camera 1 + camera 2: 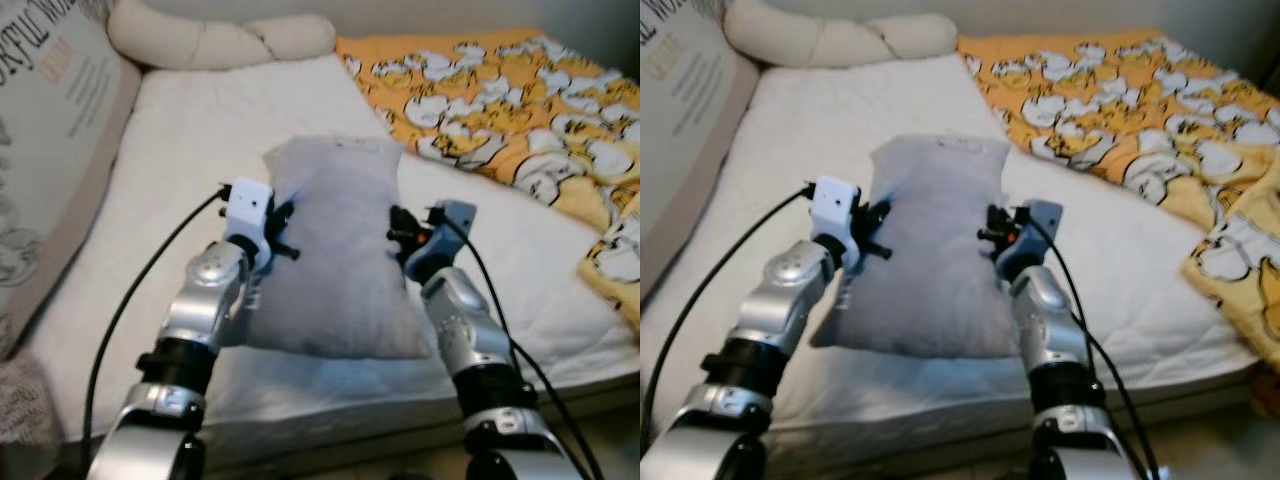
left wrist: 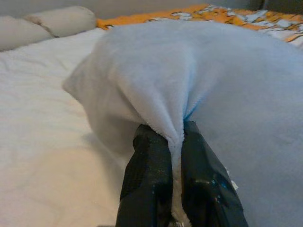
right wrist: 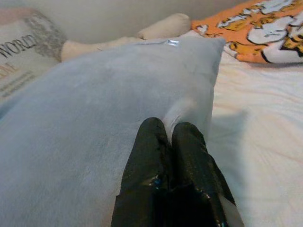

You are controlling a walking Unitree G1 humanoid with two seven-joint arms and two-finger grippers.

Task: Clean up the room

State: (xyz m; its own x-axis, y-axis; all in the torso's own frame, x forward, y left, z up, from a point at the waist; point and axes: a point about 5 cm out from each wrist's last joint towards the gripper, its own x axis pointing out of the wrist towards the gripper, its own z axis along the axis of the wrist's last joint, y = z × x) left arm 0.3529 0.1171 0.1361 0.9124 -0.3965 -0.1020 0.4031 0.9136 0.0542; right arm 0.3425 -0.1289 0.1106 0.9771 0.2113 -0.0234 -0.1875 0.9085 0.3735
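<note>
Two grippers, one grey pillow (image 1: 335, 250). We've got our left gripper (image 1: 283, 229) pinching a fold of fabric on its left edge, and our right gripper (image 1: 397, 229) pressed together on the right edge. It is held above the white mattress (image 1: 180, 160), near the front edge, long axis running near to far. Writing-wise, the big printed cushion (image 1: 45, 150) far left shows partial letters, "WORD" in the right wrist view, otherwise unreadable. An orange duck-print blanket (image 1: 510, 100) lies far right, a cream bolster (image 1: 220, 40) at the far end.
</note>
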